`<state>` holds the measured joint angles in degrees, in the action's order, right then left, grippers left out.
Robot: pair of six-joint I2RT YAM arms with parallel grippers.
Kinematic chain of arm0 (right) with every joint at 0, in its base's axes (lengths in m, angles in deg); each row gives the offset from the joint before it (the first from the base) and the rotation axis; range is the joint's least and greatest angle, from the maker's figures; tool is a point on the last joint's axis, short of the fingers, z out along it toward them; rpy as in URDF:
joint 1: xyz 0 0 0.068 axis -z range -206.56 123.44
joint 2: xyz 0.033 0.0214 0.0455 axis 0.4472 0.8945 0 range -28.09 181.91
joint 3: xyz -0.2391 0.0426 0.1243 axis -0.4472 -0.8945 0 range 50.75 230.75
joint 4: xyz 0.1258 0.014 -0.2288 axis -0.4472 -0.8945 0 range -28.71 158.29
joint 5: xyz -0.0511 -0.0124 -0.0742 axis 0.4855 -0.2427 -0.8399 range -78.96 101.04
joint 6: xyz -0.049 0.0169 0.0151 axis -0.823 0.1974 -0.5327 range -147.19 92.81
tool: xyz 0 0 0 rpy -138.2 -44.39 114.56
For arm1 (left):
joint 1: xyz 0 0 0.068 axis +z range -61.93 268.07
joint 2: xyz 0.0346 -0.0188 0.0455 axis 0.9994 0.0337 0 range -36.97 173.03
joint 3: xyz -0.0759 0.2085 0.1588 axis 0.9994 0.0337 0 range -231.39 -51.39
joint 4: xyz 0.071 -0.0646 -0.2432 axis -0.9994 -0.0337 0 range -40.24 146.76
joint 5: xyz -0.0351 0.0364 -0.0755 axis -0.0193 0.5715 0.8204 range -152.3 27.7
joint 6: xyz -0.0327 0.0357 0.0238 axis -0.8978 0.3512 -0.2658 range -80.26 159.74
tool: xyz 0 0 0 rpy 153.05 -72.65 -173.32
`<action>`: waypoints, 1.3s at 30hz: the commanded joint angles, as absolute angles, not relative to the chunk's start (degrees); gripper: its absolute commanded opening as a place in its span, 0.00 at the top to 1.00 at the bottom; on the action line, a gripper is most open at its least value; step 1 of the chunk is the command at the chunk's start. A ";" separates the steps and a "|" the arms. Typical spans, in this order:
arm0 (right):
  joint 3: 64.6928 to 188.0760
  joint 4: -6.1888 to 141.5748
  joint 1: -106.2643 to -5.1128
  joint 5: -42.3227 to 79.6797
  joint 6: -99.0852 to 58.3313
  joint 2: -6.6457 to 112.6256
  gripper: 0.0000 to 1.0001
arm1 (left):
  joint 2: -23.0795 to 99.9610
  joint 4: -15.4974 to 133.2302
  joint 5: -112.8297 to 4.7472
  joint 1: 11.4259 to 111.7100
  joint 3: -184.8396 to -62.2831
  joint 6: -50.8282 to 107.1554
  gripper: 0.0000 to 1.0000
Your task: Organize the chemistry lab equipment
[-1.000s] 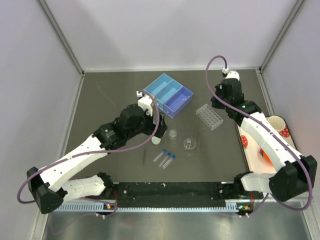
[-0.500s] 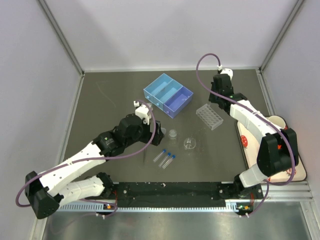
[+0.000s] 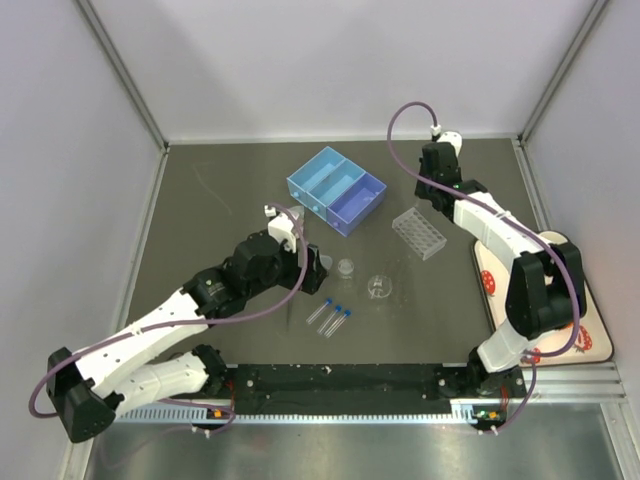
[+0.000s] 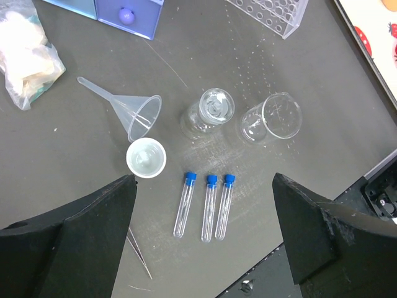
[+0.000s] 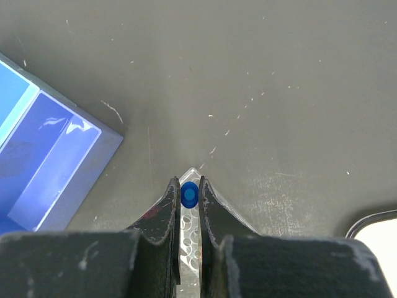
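Three blue-capped test tubes [image 4: 209, 207] lie side by side on the dark table; they also show in the top view [image 3: 330, 318]. My left gripper [image 4: 203, 180] is open and empty, hovering above them, and shows in the top view [image 3: 305, 262]. A clear funnel [image 4: 133, 112], a small white cup [image 4: 146, 157], a clear beaker [image 4: 211, 108] and a small clear glass bottle lie just beyond. My right gripper [image 5: 189, 186] is shut on a blue-capped test tube [image 5: 189, 194], upright over the far corner of the clear holed rack [image 5: 189, 248], which also shows in the top view [image 3: 418, 232].
A blue compartment box [image 3: 337, 189] stands behind the glassware. A plastic bag [image 4: 25, 53] lies at the left, thin tweezers [image 4: 139, 254] near the tubes. The strawberry-patterned tray [image 3: 585, 335] sits at the right edge under my right arm.
My right wrist has swung left and away, and its elbow has folded in over the tray. My left gripper has come down a little toward the near side, above the tubes.
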<state>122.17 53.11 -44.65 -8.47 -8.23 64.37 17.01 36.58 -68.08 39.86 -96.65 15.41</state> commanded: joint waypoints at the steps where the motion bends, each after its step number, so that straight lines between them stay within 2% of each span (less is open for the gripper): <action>1: 124.14 55.98 -44.32 -10.49 -9.70 64.98 1.00 | 14.80 39.80 -67.58 39.55 -96.31 15.13 0.04; 39: 119.04 59.24 -44.32 -9.97 -8.56 70.26 1.00 | 13.31 41.03 -67.49 39.46 -94.19 15.31 0.05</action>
